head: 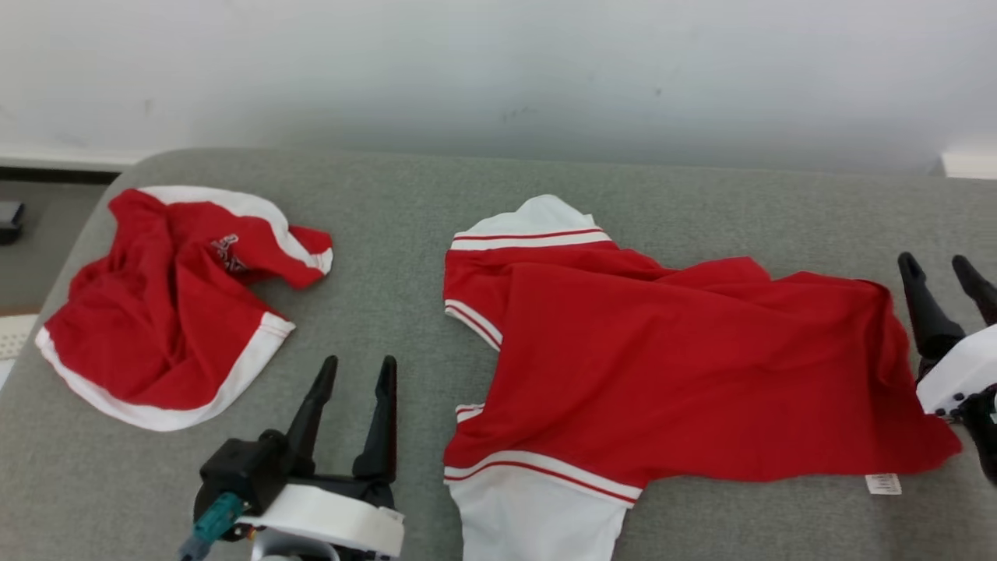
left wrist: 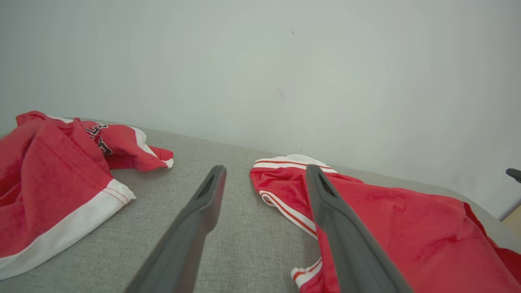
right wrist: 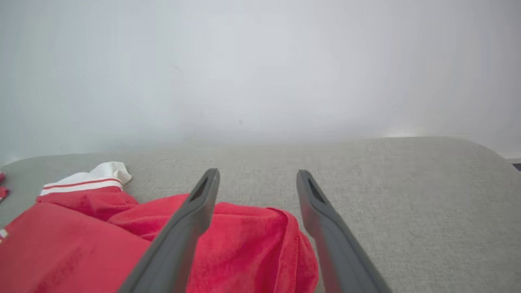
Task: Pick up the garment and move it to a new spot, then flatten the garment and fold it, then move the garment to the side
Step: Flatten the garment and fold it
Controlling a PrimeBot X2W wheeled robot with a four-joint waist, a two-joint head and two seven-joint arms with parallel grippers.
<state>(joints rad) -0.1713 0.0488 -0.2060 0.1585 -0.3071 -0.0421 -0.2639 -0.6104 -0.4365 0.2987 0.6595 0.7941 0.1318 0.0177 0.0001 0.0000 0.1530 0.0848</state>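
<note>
A red garment (head: pixel 670 366) with white striped trim lies loosely spread and wrinkled across the middle and right of the grey padded surface (head: pixel 389 234). My right gripper (head: pixel 935 261) stands open at the garment's right edge. In the right wrist view the gripper (right wrist: pixel 257 173) has its fingers either side of a bunched red corner (right wrist: pixel 252 244) lying on the surface, without pinching it. My left gripper (head: pixel 359 362) is open just left of the garment's sleeves. In the left wrist view its (left wrist: pixel 265 169) right finger overlaps the garment (left wrist: pixel 407 228).
A second red-and-white garment (head: pixel 156 312) lies crumpled at the left end of the surface, also in the left wrist view (left wrist: pixel 49 179). A pale wall (head: pixel 498 70) runs behind the surface. The surface drops off at the left, where a dark object (head: pixel 9 220) sits on the floor.
</note>
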